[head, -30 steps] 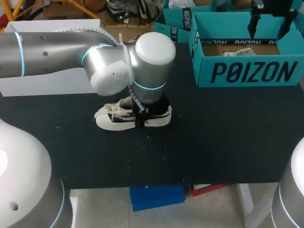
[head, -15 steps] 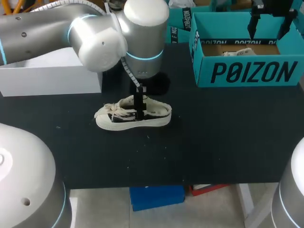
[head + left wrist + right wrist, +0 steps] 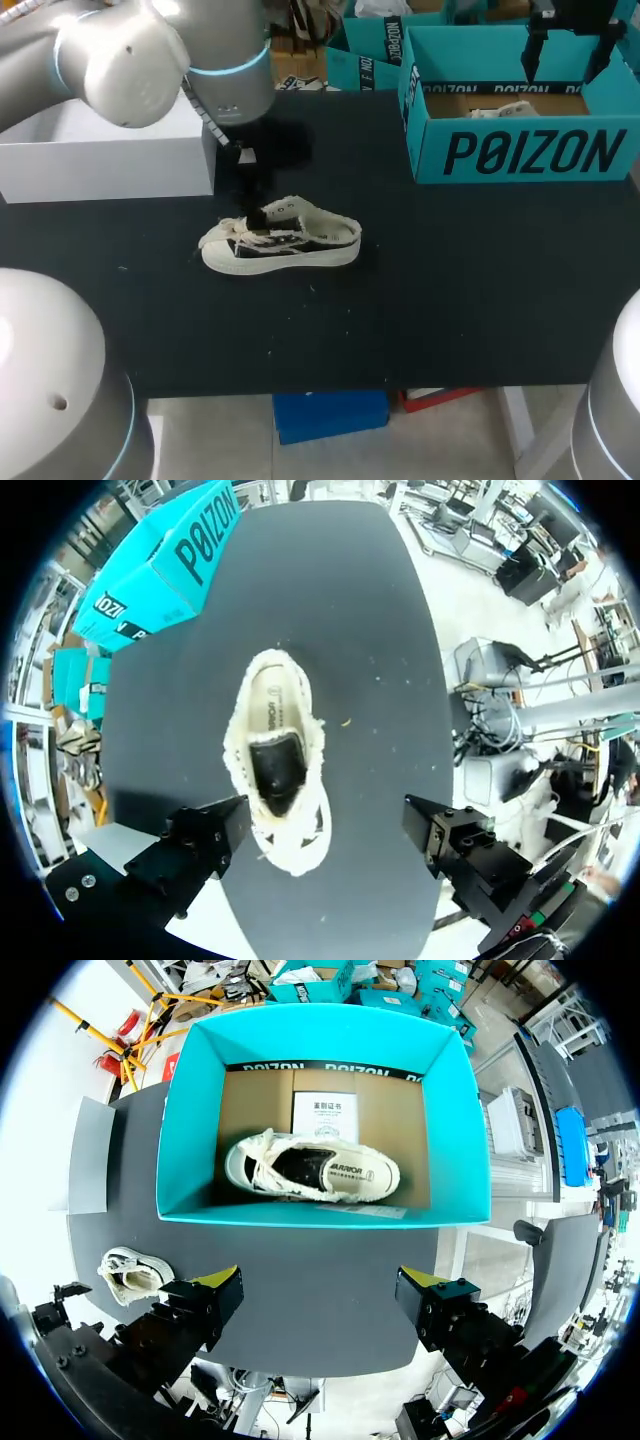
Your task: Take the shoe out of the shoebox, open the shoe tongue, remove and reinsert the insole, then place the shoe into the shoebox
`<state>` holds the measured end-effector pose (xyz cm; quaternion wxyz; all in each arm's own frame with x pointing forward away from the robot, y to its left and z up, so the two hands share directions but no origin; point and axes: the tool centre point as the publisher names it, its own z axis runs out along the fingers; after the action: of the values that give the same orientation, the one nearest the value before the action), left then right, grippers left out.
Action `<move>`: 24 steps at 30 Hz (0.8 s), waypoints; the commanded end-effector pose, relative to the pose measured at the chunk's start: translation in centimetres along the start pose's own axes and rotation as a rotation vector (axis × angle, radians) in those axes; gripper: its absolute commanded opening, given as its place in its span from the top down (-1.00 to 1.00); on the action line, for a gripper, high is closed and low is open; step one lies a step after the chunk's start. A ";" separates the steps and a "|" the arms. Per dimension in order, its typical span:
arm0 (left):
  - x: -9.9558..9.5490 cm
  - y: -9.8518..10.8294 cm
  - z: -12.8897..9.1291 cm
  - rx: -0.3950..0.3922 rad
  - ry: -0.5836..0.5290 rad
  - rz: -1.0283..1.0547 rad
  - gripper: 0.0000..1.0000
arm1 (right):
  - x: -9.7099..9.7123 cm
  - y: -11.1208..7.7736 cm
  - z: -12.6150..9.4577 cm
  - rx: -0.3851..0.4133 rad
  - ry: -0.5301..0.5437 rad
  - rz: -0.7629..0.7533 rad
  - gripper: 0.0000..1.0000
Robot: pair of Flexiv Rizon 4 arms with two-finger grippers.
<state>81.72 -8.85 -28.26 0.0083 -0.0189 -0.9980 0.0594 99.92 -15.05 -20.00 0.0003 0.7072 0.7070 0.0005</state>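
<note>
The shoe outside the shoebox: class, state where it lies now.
In the head view the shoe sits on the table, left of middle, near the corner of the white box and well left of the teal shoebox.

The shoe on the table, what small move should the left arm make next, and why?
Probably move the left gripper up and to the left, away from the shoe. It hangs open and empty right above the shoe, which stands upright on the table, outside the shoebox, its opening facing up. The right gripper is open over the shoebox, too far to help.
</note>
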 end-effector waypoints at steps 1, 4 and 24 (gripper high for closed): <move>0.8 3.1 -0.3 0.239 -0.037 -0.004 -1.00 | 0.0 0.1 0.0 0.001 0.000 0.000 -1.00; 0.6 4.3 -0.5 0.313 -0.023 -0.018 -1.00 | 0.0 0.1 0.0 0.001 0.000 0.000 -1.00; 0.9 12.5 -2.2 0.561 0.039 0.069 -1.00 | 0.0 0.1 0.0 0.001 0.000 0.000 -1.00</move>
<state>81.58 2.38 -27.43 0.0254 -0.0515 -0.9742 0.2181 99.92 -15.05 -20.00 0.0003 0.7072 0.7071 0.0005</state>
